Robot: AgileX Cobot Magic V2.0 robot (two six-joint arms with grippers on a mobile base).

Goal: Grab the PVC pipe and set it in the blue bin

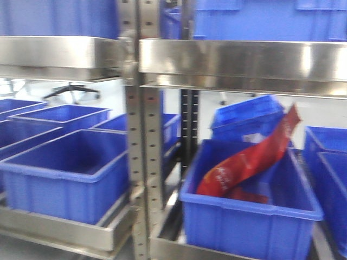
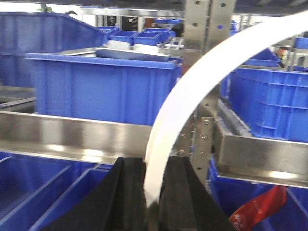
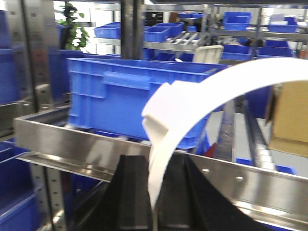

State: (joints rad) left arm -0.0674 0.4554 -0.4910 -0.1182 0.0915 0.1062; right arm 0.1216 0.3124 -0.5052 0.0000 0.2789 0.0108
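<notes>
L gripper (image 2: pixel 153 164): jaws close-set either side of white strap (image 2: pixel 192 91), clamped or not can't tell | R gripper (image 3: pixel 153 161): same | PVC pipe (image 3: pixel 210 54): can't make out for sure | Risk: catching strap or fingers on steel shelf rail (image 3: pixel 86 144) when reaching in; mistaking strap for pipe

Left wrist view's bottom edge cuts off the red packet (image 2: pixel 253 214).

Steel rack (image 1: pixel 143 135) loaded with blue bins (image 1: pixel 59 189). A red foil bag (image 1: pixel 244 165) leans tilted in the front right bin (image 1: pixel 244 227), its top poking over the rim.
</notes>
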